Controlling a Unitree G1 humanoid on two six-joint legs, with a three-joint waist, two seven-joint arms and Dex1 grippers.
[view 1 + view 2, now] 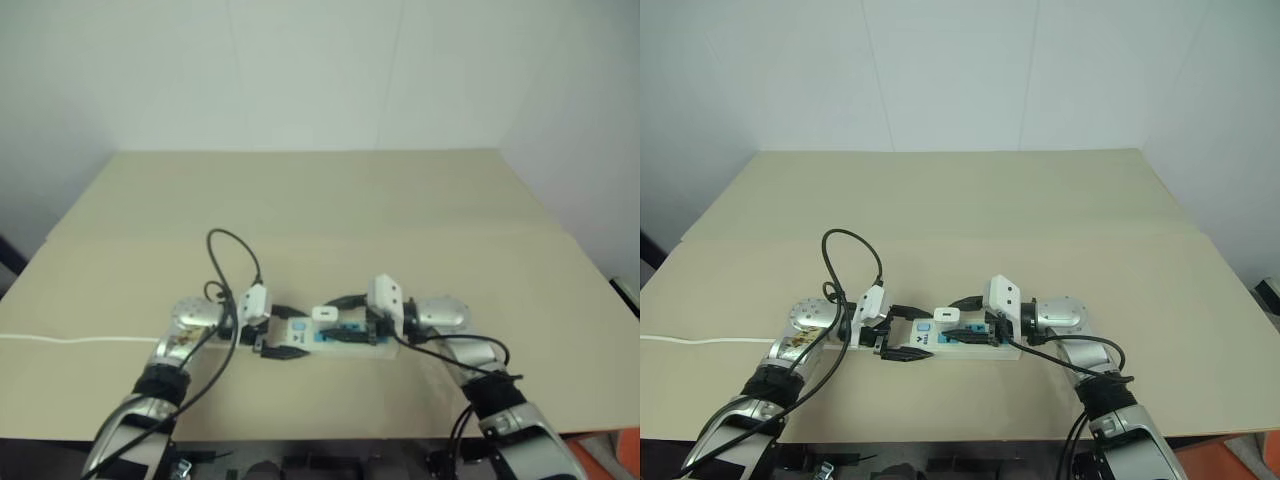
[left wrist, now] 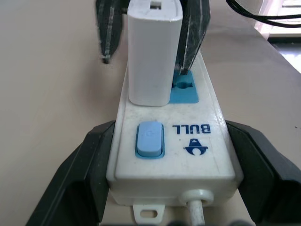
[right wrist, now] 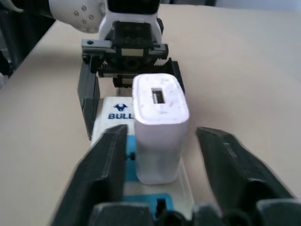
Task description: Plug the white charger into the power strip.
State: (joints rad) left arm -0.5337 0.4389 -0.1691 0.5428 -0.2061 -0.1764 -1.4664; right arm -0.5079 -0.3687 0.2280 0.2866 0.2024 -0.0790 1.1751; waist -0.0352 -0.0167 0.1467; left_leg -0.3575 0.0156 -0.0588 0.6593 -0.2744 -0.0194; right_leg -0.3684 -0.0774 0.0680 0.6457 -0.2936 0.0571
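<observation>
Nearest the front edge of the table (image 1: 960, 200), the two arms reach in from either side and meet over the power strip (image 1: 965, 341), which lies flat on the tan surface with its length running from one claw to the other. The left claw (image 1: 902, 334) has its black fingers (image 2: 77, 176) spread on either side of the strip's switch end, close against its two long sides; whether they press on it I cannot tell. From its wrist camera the blue switch (image 2: 149, 139) and the blue lettering sit just ahead, with a thin white cord (image 2: 197, 209) leaving that end.

The white charger (image 1: 946, 315) stands upright on the strip, seated in the socket next to the switch, its slotted top face up. Part of a blue socket face (image 2: 185, 89) shows right beside its base. The right claw (image 3: 160, 150) is open, its fingers (image 3: 106, 169) standing off both sides of the charger with clear gaps, not touching it.

Further left, the white cord (image 1: 60, 339) trails away across the table to its edge. Black cables (image 1: 855, 255) loop up over the left wrist. Beyond, the rest of the table stretches back to a plain white wall (image 1: 960, 70)
</observation>
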